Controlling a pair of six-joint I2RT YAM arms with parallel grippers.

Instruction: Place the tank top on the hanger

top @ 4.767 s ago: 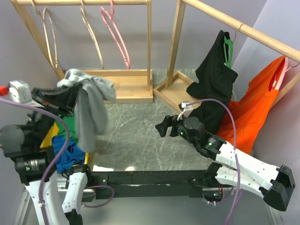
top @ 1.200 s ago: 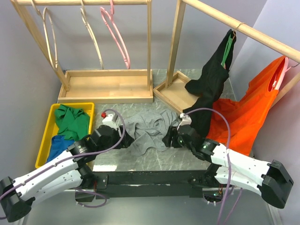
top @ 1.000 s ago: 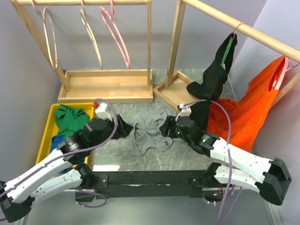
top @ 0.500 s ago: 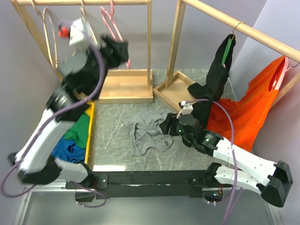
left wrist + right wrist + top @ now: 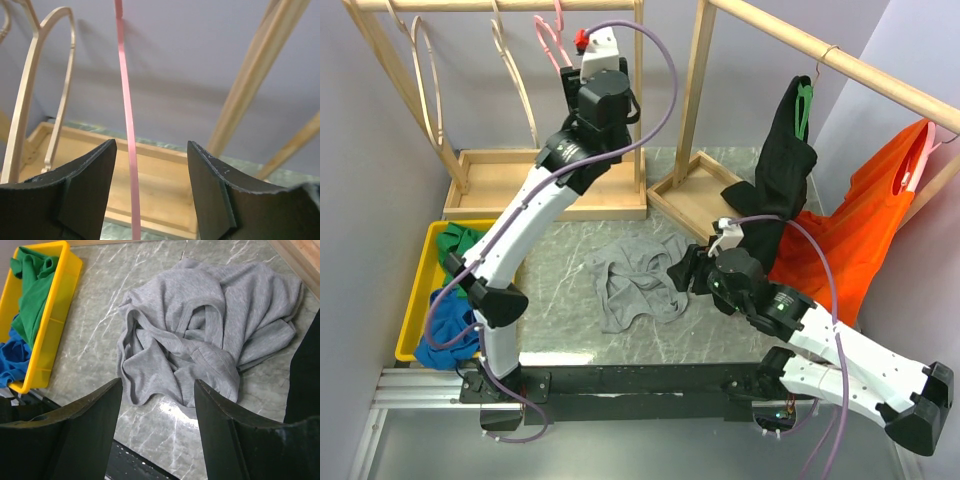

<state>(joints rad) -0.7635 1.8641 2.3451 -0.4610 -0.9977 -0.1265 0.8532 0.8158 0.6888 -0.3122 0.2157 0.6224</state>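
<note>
The grey tank top (image 5: 635, 285) lies crumpled on the marble table, and fills the middle of the right wrist view (image 5: 200, 340). My right gripper (image 5: 682, 270) hovers just right of it, open and empty (image 5: 157, 384). The pink hanger (image 5: 557, 40) hangs from the left rack's rail. My left arm reaches up to it, and the left gripper (image 5: 578, 88) stands open (image 5: 151, 144). The hanger's thin pink bar (image 5: 125, 100) runs down between the jaws, closer to the left finger (image 5: 90, 175), touching neither.
Two pale cream hangers (image 5: 425, 80) hang left of the pink one above the wooden rack base (image 5: 550, 185). A yellow bin (image 5: 420, 290) holds green and blue clothes. A black garment (image 5: 785, 170) and an orange garment (image 5: 850, 230) hang on the right rail.
My left arm has swung up from the table to the rack and now straddles the pink hanger's bar. The tank top stays on the table. The right arm has barely moved.
</note>
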